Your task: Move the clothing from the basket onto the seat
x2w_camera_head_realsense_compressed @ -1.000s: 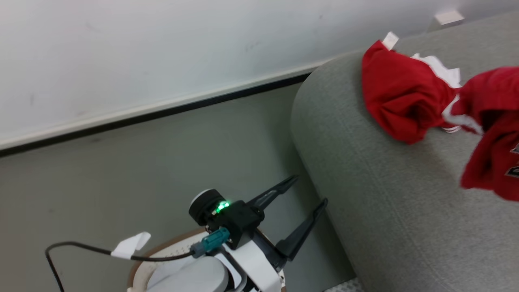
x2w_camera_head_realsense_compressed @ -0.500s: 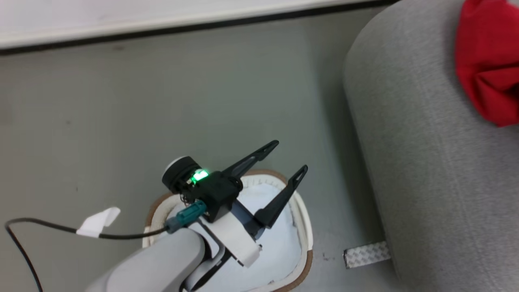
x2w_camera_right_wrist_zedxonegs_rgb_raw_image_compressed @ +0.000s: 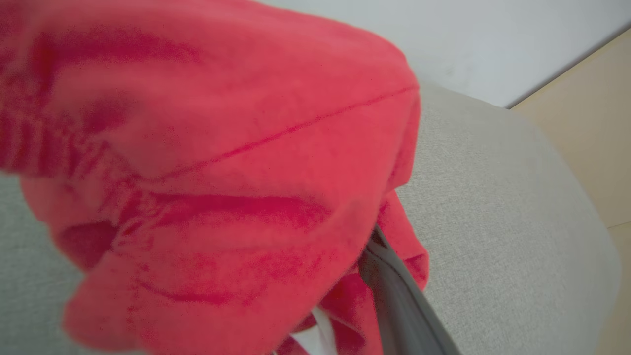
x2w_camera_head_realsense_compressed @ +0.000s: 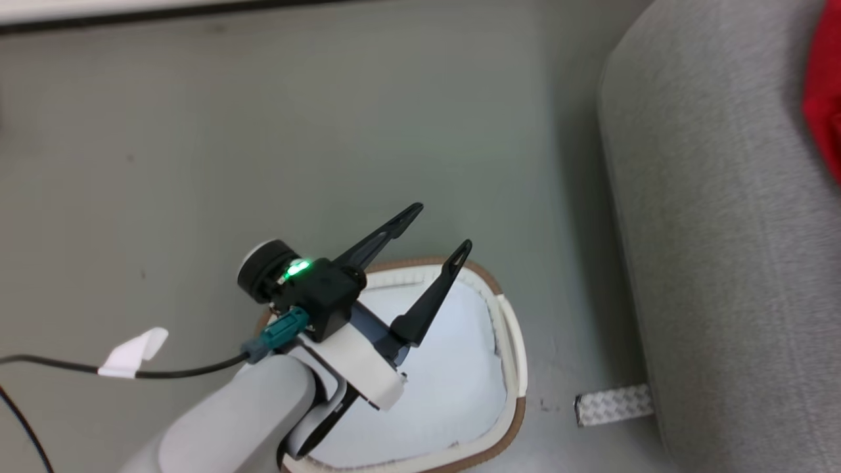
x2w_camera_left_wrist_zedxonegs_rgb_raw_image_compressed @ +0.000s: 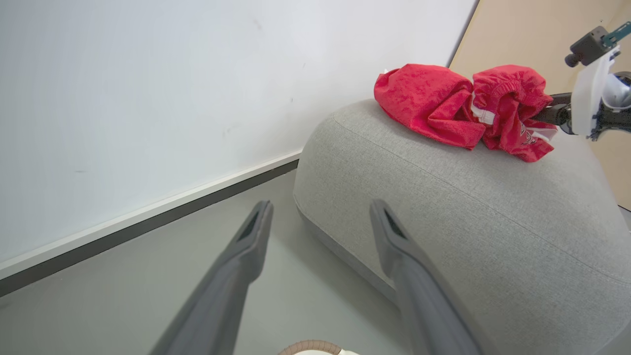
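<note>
Count: clothing (x2w_camera_left_wrist_zedxonegs_rgb_raw_image_compressed: 429,103), two red pieces bunched side by side on top of the seat (x2w_camera_left_wrist_zedxonegs_rgb_raw_image_compressed: 468,207); one seat; one basket (x2w_camera_head_realsense_compressed: 514,355) on the floor (x2w_camera_head_realsense_compressed: 263,131) beside it.

Left gripper (x2w_camera_head_realsense_compressed: 441,226): jaws spread wide, holding nothing, hovering over the basket's rim.

Right gripper (x2w_camera_left_wrist_zedxonegs_rgb_raw_image_compressed: 548,116): fingers buried in the white-trimmed piece. The cloth hides the gap, so I cannot tell its grip.

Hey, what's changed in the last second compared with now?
Mainly the head camera tipped down: the basket came much further into view, while the seat and the red clothing slid toward the right edge. That is camera motion. The left gripper stayed open above the basket, and the right gripper lowered one red piece onto the seat beside the other.
</note>
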Tool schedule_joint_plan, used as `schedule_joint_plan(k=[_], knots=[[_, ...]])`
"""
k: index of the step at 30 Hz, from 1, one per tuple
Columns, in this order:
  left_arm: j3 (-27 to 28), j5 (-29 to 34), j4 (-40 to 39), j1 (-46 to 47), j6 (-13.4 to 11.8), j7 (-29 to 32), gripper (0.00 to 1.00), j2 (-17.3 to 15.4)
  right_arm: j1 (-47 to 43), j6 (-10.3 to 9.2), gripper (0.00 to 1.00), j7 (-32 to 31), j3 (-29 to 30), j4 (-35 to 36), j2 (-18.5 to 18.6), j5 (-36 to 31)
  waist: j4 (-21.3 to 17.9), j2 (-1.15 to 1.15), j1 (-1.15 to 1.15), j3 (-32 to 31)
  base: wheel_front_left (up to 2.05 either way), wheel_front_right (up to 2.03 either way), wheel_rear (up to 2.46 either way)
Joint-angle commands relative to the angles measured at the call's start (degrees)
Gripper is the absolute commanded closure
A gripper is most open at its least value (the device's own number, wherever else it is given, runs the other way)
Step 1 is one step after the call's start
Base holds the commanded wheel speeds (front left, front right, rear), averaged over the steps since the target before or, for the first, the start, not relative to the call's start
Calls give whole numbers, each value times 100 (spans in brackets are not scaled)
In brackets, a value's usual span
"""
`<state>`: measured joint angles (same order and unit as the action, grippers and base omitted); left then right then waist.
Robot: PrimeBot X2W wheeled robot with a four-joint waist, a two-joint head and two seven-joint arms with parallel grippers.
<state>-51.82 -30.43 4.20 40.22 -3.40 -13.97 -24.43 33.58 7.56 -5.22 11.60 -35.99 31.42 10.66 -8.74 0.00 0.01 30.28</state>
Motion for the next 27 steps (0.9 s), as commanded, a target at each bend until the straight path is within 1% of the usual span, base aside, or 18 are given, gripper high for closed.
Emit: schedule_joint_plan(k=[1, 4, 6, 9, 11, 14, 16, 18, 21, 23, 24, 27], knots=[[28, -86, 37, -102, -14, -32, 0, 2, -58, -15, 0, 30, -30, -27, 73, 52, -85, 0, -1, -313, 0, 0, 0], [102, -161, 115, -266, -65, -74, 0, 37, -173, -15, 0, 242, -231, 123, 195, 206, -111, 0, -1, -722, 0, 0, 0], [183, -248, 160, -428, -110, -85, 0, 82, -404, -15, 0, 213, -426, 176, 322, 337, -97, 0, -1, -1041, 0, 0, 0], [400, -383, 194, -697, -200, -118, 0, 75, -651, -15, 0, 282, -586, 446, 619, 552, -36, 0, -1, -1541, 0, 0, 0], [558, -468, 199, -886, -268, -117, 0, 28, -909, -15, 0, 184, -670, 631, 717, 717, 41, 0, -1, -1853, 0, 0, 0], [826, -517, 140, -1159, -369, -119, 0, -52, -1258, -15, 0, 29, -764, 1099, 1021, 1000, 208, 0, -1, -2257, 0, 0, 0], [1008, -545, 67, -1358, -443, -120, 0, -147, -1467, -15, 0, -61, -797, 1450, 1087, 1230, 317, 0, -1, -2467, 0, 0, 0], [1223, -574, -5, -1539, -523, -121, 0, -240, -1620, -15, 0, -16, -825, 1732, 1183, 1424, 434, 0, -1, -2639, 0, 0, 0], [1540, -622, -125, -1831, -657, -121, 0, -363, -1761, -15, 0, 69, -825, 2160, 1050, 1560, 615, 0, -1, -2897, 0, 0, 0], [1770, -646, -217, -2039, -781, -120, 0, -447, -1818, -15, 0, 154, -815, 2412, 836, 1574, 715, 0, -1, -3031, 0, 0, 0], [1873, -660, -254, -2122, -830, -120, 0, -488, -1830, -15, 0, 210, -771, 2517, 672, 1598, 763, 0, -1, -3080, 0, 0, 0], [2214, -729, -346, -2457, -981, -118, 0, -535, -1941, -14, 0, 365, -721, 2835, 2, 1636, 894, 0, -1, -3210, 0, 0, 0]])
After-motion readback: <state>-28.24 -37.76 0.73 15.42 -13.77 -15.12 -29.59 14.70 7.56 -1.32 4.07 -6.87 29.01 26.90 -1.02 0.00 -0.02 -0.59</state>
